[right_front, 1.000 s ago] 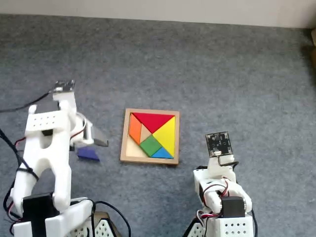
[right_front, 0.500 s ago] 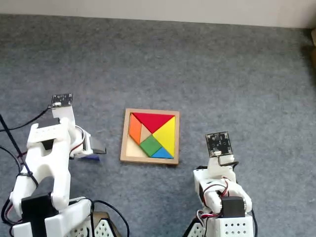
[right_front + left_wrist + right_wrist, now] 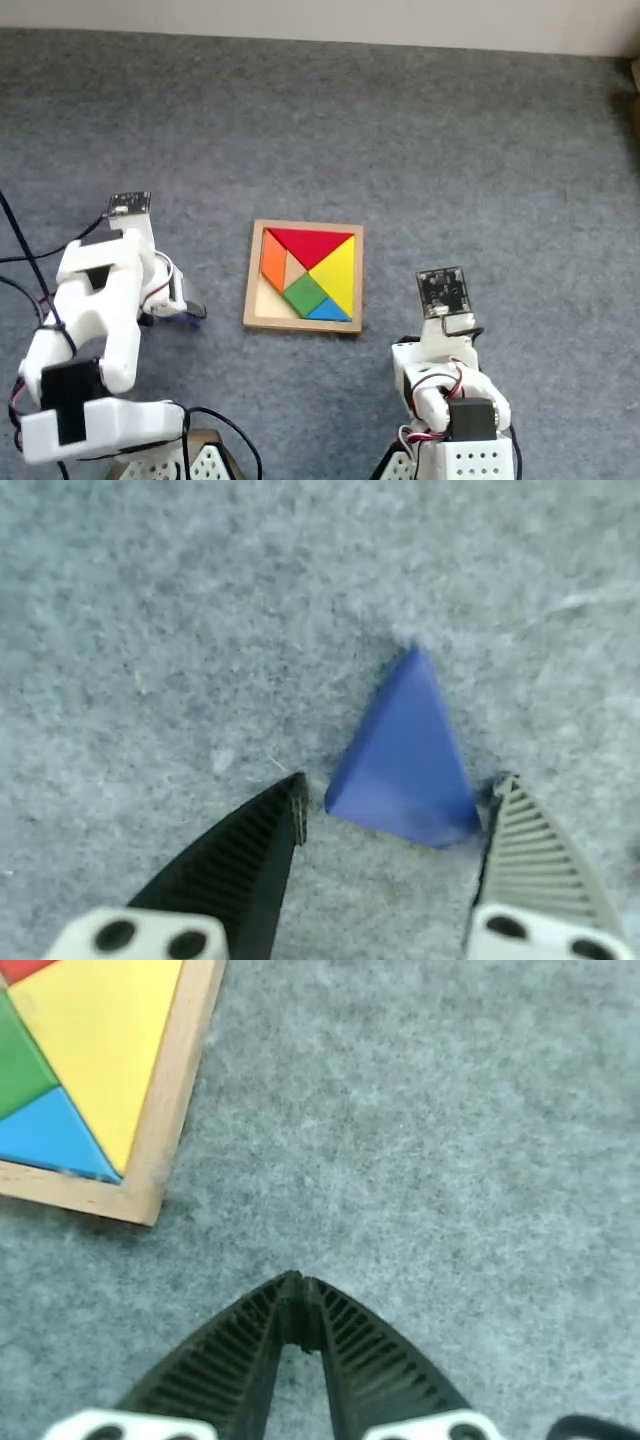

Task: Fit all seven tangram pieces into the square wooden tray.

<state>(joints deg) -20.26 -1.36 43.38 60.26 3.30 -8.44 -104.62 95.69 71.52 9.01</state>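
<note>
High view: spotted the blue triangle (image 3: 187,318) on the carpet (image 3: 400,130) just left of the wooden tray (image 3: 252,300), under the left gripper (image 3: 188,303). Left wrist: spread either side of its wide end; might squirt it out off those slanted edges when squeezed. Right wrist: found the right gripper (image 3: 300,1312) pressed together near the tray corner.

White plastic arms (image 3: 95,300) w/ black cables (image 3: 25,257) — left hand (image 3: 398,798) ribbed, blk & grey.

Soft even light, faint short shadows underneath
</note>
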